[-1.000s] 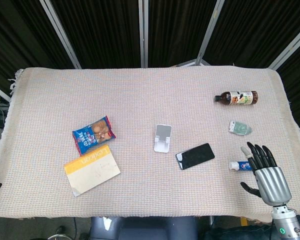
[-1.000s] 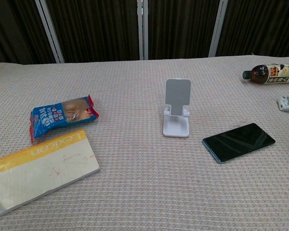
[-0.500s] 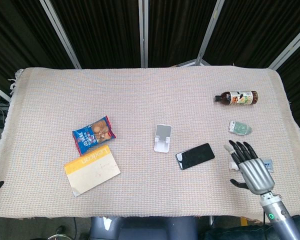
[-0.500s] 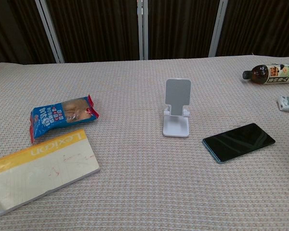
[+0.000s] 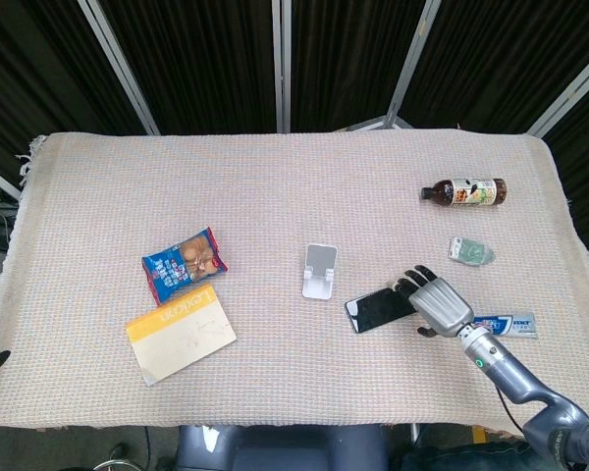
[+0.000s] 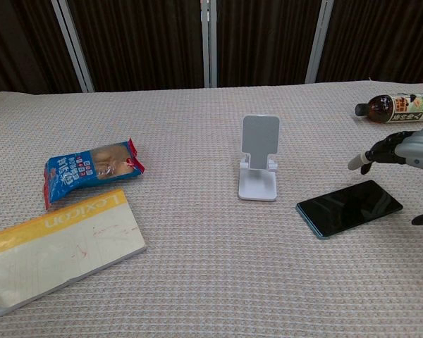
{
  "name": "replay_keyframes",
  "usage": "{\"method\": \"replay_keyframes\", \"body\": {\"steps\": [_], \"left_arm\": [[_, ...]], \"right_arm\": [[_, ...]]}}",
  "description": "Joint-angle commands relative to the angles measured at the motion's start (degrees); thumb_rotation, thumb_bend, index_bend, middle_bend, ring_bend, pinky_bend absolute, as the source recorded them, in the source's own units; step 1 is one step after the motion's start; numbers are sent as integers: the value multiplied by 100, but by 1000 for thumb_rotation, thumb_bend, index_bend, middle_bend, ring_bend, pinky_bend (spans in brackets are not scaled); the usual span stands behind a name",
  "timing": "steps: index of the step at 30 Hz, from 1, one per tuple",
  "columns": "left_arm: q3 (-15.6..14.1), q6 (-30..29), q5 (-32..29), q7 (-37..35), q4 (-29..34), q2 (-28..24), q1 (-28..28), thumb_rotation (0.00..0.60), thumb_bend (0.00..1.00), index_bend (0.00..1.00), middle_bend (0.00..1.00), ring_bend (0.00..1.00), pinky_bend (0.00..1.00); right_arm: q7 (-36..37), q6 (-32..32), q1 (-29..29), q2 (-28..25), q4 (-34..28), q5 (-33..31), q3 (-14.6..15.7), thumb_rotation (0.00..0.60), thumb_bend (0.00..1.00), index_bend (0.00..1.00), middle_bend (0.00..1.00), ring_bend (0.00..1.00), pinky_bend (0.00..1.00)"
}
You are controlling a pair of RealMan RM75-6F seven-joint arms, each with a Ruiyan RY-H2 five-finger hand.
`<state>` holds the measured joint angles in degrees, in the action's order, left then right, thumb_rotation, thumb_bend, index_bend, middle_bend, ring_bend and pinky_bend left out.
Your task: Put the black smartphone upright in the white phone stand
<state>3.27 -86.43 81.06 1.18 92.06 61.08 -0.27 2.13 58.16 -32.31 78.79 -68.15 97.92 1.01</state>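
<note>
Snack packet (image 5: 184, 263): blue, with red ends and a picture of biscuits, lying flat in the left half of the surface (image 5: 275, 186), slightly tilted.
Notebook (image 5: 181, 335): cream cover with a yellow band reading "Lexicon", lying flat just beside the packet, nearer the front edge and angled to it.
Bottle (image 5: 462, 191): dark liquid, dark cap, printed label, lying on its side towards the back right corner, cap pointing left.
Small pale green packet (image 5: 470, 252): lies near the right edge, in front of the bottle.
Toothpaste tube (image 5: 506, 324): white and blue, lying flat near the front right corner.
Surface covering: a woven beige cloth.
</note>
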Motion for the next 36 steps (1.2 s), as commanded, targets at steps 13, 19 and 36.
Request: {"method": "replay_keyframes", "body": {"steps": [13, 19, 36], "left_arm": [[23, 34, -88, 212, -38, 105, -33, 600, 0, 0, 0, 0, 0], [24, 56, -116, 261, -29, 123, -43, 600, 0, 0, 0, 0, 0], [37, 158, -206, 294, -30, 147, -88, 600, 0, 0, 0, 0, 0]], "right_arm": [[-384, -161, -311, 468, 380, 13, 29, 600, 0, 222, 262, 166, 159], [-741, -231, -379, 680, 624, 5, 81, 600, 0, 231, 266, 169, 159], [-959, 251, -478, 876, 1018, 233, 213, 600, 152, 478, 524, 431, 324]]}}
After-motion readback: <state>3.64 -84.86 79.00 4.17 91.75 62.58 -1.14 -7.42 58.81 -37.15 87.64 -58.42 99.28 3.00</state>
